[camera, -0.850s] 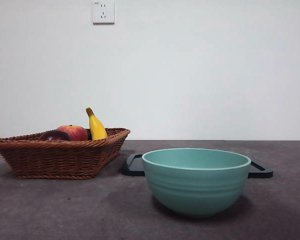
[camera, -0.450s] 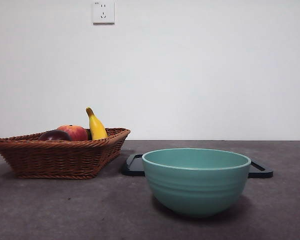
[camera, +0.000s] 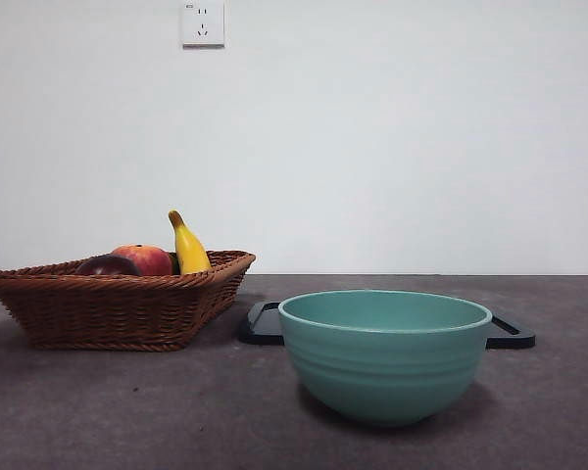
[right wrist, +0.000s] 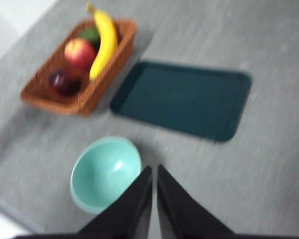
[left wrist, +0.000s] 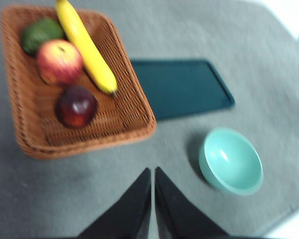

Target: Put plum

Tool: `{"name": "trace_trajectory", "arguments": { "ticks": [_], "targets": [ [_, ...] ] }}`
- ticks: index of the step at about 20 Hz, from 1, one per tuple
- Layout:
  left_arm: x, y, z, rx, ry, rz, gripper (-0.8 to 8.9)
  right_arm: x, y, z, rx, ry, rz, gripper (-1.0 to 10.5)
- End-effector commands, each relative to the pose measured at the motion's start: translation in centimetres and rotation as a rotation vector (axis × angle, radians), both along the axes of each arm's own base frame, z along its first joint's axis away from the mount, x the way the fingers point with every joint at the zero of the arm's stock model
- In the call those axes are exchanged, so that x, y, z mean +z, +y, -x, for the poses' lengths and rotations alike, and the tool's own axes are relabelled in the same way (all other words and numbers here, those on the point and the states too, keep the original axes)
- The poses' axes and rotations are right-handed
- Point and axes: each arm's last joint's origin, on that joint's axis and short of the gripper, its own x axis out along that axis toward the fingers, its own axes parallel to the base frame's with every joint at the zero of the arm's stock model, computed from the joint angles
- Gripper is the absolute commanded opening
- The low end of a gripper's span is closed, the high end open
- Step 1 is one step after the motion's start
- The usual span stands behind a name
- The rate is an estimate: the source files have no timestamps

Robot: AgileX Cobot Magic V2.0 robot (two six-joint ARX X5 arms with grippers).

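The dark maroon plum [left wrist: 76,106] lies in the brown wicker basket [left wrist: 134,99], beside a red-orange peach-like fruit [left wrist: 60,60] and a yellow banana [left wrist: 85,46]. In the front view the plum [camera: 106,265] just shows above the basket's rim [camera: 118,308] at the left. It also shows in the right wrist view [right wrist: 65,81]. My left gripper [left wrist: 153,174] is shut and empty, high above the table near the basket. My right gripper [right wrist: 154,172] is shut and empty, high above the table next to the teal bowl [right wrist: 105,173]. Neither gripper shows in the front view.
A teal bowl [camera: 384,352] stands in front at centre right. A dark flat tray [right wrist: 182,97] lies behind it, next to the basket. A green fruit [left wrist: 41,34] lies in the basket's far corner. The table top is grey.
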Motion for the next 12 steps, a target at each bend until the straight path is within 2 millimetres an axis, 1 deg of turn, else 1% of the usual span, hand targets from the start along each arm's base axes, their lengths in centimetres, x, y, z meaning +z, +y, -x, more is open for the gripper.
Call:
{"name": "trace_trajectory", "arguments": {
  "ticks": [1,4,8,10,11,12],
  "targets": [
    [0.67,-0.16,0.13,-0.054,-0.024,-0.027,0.10,0.10,0.24,-0.08,0.068,0.026,0.047,0.1],
    [0.32,-0.17,0.42,-0.071,0.011,-0.043,0.10,-0.34,0.50,-0.17,0.111,0.073,0.066,0.1],
    [0.27,-0.17,0.47,-0.074,0.015,-0.048,0.17,-0.31,0.60,-0.15,0.120,0.070,0.065,0.1],
    [0.27,-0.17,0.47,-0.073,0.015,-0.048,0.87,-0.30,0.60,-0.18,0.119,0.068,0.064,0.2],
    [0.27,-0.17,0.47,-0.073,0.015,-0.048,1.57,-0.30,0.60,-0.18,0.118,0.069,0.063,0.9],
    [0.26,-0.17,0.47,-0.073,0.015,-0.048,2.57,-0.30,0.60,-0.18,0.116,0.071,0.061,1.8]
  ]
}}
